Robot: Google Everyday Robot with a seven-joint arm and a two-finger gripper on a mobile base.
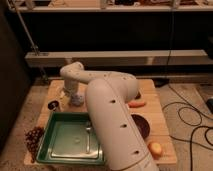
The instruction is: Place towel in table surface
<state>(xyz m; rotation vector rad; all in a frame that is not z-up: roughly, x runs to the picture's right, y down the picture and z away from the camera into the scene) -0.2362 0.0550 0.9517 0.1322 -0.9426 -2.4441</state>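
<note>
Green tray [65, 145] sits front-left with a metal utensil [88, 139] lying in it, and a bunch of dark grapes [34, 139] just off its left side. Carrot [136, 104], dark bowl [141, 125] and a yellowish fruit [155, 148] on the right. Cables [192, 125] on the floor. Gripper [74, 96] is just past the tray's far edge.

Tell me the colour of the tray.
The tray is green, in the camera view; the gripper hangs just beyond its far edge.
</note>
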